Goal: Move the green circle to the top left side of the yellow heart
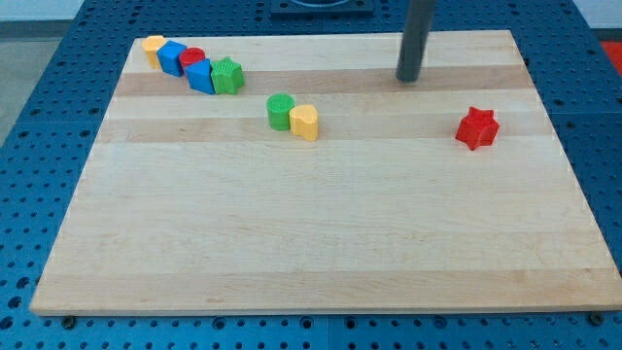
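Take the yellow heart (305, 122) as your landmark: it sits on the wooden surface (311, 233), a little toward the view's left of the middle and in the upper half. The green circle (281, 112) is touching it on the view's left, slightly toward the view's top.

Your arm carries no jaws, only the dark rod, so there is no grasp to report. My tip (408, 79) stands well to the view's right of the heart and a little higher, apart from every block.

The red star (477, 128) lies far to the heart's right. Up and to the heart's left a cluster runs diagonally: green star (227, 76), blue block (201, 77), red cylinder (191, 58), another blue block (172, 58), and a yellow block (154, 47) farthest away.
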Robot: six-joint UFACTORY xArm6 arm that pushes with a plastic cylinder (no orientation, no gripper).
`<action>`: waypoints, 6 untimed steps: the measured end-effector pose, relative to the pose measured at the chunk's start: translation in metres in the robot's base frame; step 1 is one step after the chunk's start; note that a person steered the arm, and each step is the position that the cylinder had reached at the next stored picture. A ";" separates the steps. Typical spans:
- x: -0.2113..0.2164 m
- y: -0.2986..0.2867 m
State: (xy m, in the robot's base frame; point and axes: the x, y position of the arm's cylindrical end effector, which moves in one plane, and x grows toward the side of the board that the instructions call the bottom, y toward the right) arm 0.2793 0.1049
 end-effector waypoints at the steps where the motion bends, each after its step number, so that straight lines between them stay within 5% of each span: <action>1: 0.000 -0.062; 6: 0.084 -0.318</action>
